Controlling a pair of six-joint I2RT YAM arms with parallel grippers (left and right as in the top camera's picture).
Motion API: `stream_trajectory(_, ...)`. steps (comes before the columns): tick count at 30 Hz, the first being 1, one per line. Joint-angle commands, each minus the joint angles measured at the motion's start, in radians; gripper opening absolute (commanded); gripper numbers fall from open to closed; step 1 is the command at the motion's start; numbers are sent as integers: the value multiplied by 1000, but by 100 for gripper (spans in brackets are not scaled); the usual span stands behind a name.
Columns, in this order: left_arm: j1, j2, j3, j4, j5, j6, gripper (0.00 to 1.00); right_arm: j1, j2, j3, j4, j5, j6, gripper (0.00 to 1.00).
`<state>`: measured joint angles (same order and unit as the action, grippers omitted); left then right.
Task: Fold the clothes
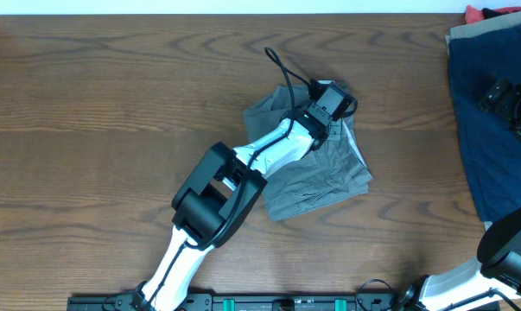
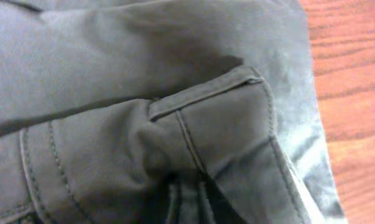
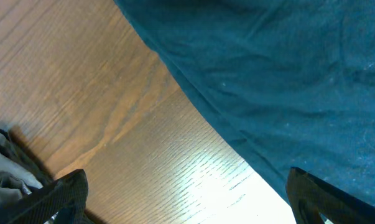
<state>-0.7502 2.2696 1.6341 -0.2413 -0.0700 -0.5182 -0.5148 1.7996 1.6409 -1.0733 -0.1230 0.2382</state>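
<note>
The grey-olive shorts (image 1: pixel 329 173) lie crumpled and partly folded in the middle of the wooden table (image 1: pixel 113 112). My left gripper (image 1: pixel 333 99) is down on their far edge. In the left wrist view the shorts (image 2: pixel 175 93) fill the frame, and a seamed hem flap bunches into my jaws (image 2: pixel 190 208), which are shut on the cloth. My right gripper (image 1: pixel 509 102) hovers far to the right, open and empty (image 3: pixel 187 193), over the table beside other cloth.
Navy blue shorts (image 1: pixel 493 164) lie along the right edge of the table and show in the right wrist view (image 3: pixel 287 74). A tan garment (image 1: pixel 472 33) and a red one (image 1: pixel 483 12) sit at the far right corner. A black cable (image 1: pixel 282 69) loops off the left wrist.
</note>
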Motion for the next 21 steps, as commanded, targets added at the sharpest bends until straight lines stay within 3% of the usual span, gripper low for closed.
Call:
stream_trajectory(1, -8, -108, 3, -34, 33, 42, 29, -4, -2, 5, 0, 0, 12, 99)
stream_trajectory(3, -11, -171, 3, -61, 96, 42, 34, -4, -2, 5, 0, 0, 12, 99)
stream_trajectory(9, -34, -257, 2, -206, 234, 34, 35, -4, -2, 5, 0, 0, 12, 99)
stream_trajectory(15, -90, -208, -1, -327, 255, 16, 37, -4, -2, 5, 0, 0, 12, 99)
stream_trajectory(21, -143, -102, -1, -318, 321, 16, 41, -4, -2, 5, 0, 0, 12, 99)
